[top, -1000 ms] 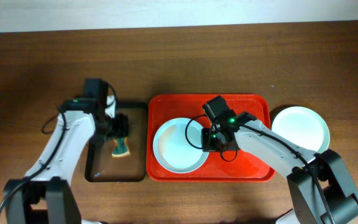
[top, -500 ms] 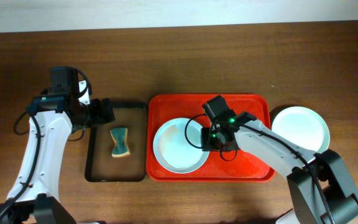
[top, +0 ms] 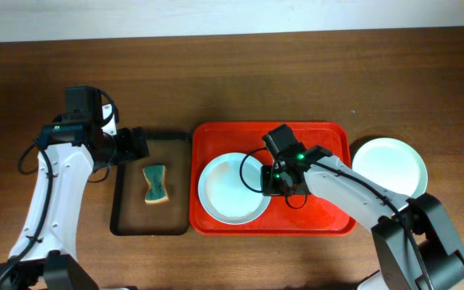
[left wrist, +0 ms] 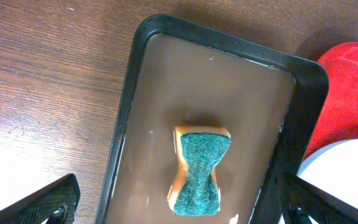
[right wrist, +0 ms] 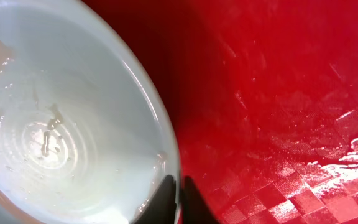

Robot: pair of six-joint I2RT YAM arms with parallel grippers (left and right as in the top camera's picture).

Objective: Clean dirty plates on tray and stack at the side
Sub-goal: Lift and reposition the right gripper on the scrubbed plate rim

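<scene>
- The table (top: 296, 72) carries two trays side by side, with one arm at each.
- The red tray (top: 329, 135) sits at centre. Its right half is bare and wet.
- The black tray (left wrist: 124, 124) lies just left of it, the rims nearly touching.
- The plate (top: 230, 189) rests in the left half of the red tray. It has a watery film and a faint mark near its centre.
- The side plate (top: 389, 165) lies on the table just beyond the right rim of the red tray. How many plates are piled there cannot be told.
- The sponge (left wrist: 199, 168) lies loose in the black tray, green face up.
- The left gripper (top: 135, 143) is fully released above the top of the black tray, grasping nothing.
- The right gripper (right wrist: 180, 198) is clenched on the right rim of the plate.
- Step in hand (judged): transferring the plate to the side stack.
- The next move calls for a tilt-free lift over the tray rim. The thin, wet rim may slip in the grasp. The raised rim of the red tray stands in the path.
</scene>
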